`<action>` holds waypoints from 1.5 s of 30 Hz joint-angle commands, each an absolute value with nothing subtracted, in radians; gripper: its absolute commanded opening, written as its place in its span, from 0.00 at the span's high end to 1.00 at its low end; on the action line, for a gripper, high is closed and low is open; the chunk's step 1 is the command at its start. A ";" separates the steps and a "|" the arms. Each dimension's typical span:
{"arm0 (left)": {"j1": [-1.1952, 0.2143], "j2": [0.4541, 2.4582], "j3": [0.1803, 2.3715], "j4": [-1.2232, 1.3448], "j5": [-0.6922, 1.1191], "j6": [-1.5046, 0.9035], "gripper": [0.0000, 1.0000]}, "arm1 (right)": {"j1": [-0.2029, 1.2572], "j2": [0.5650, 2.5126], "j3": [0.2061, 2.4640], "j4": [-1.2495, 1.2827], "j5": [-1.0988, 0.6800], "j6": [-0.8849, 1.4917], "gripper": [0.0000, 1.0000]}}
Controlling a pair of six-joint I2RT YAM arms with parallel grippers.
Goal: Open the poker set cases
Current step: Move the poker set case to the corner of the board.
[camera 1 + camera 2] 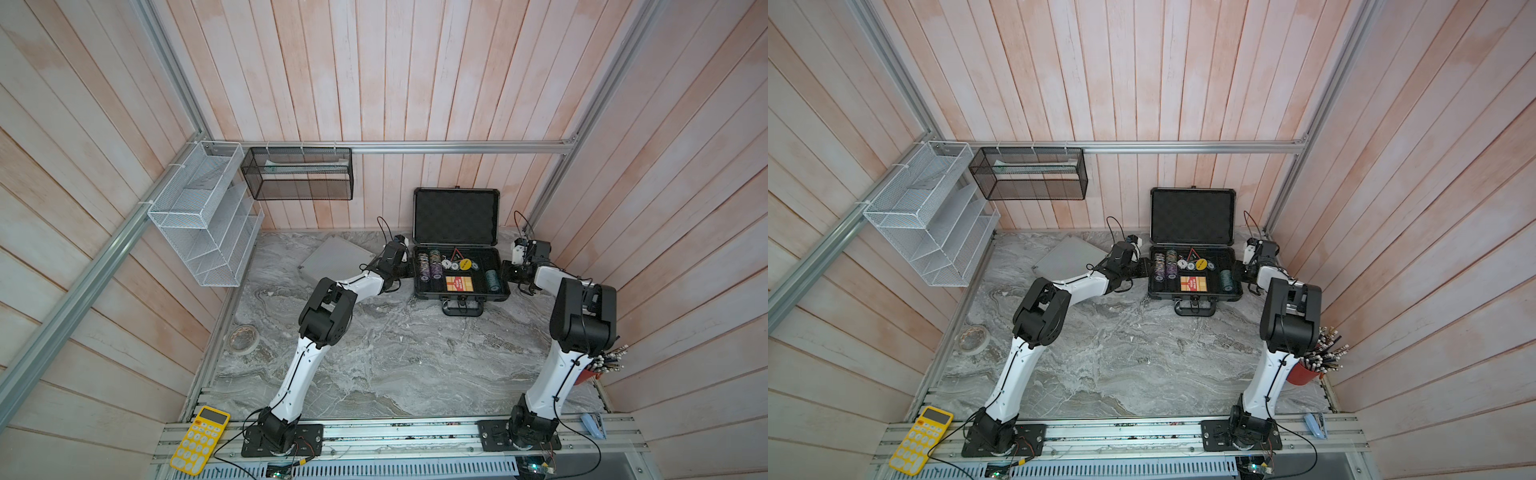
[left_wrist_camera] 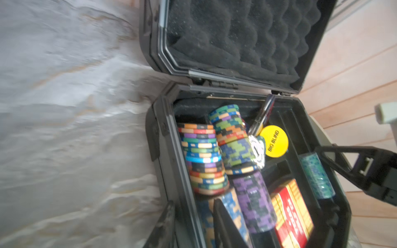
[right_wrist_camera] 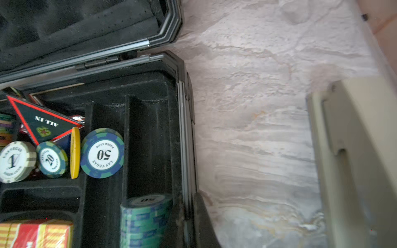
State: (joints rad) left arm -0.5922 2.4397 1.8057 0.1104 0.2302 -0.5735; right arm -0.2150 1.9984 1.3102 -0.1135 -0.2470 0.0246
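The dark grey poker set case stands open at the back right of the table, its foam-lined lid upright against the wall. Chips and a red card box fill its base. My left gripper straddles the case's left wall, one finger inside by the chips, one outside, part open. My right gripper is shut on the right wall. The ribbed silver case lies flat and closed behind my left arm, which partly covers it.
A white wire rack and a black mesh basket hang on the back left walls. A tape roll lies at the table's left edge. At the front are a yellow calculator, a blue stapler and a red cup of pencils.
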 commanded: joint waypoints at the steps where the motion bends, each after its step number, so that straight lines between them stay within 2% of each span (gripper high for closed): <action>1: -0.670 2.461 1.851 0.170 0.373 -0.591 0.68 | -0.215 2.029 1.342 -0.143 -0.223 0.046 1.00; 15: -0.681 2.479 1.887 0.154 0.376 -0.592 0.68 | -0.229 2.093 1.447 -0.175 -0.279 -0.032 1.00; 23: -0.667 2.470 1.896 0.137 0.351 -0.574 0.65 | -0.229 2.073 1.403 -0.151 -0.277 -0.003 1.00; 27: -0.644 2.430 1.861 0.141 0.314 -0.558 0.56 | -0.228 2.058 1.378 -0.130 -0.266 0.034 0.94; 31: -0.613 2.341 1.780 0.159 0.252 -0.528 0.46 | -0.228 2.042 1.382 -0.128 -0.251 0.056 0.80; 39: -0.527 2.102 1.593 0.173 0.155 -0.429 0.34 | -0.213 1.939 1.362 -0.069 -0.275 0.123 0.56; 45: -0.408 1.939 1.467 0.114 0.130 -0.327 0.27 | -0.166 1.804 1.282 0.007 -0.235 0.184 0.50</action>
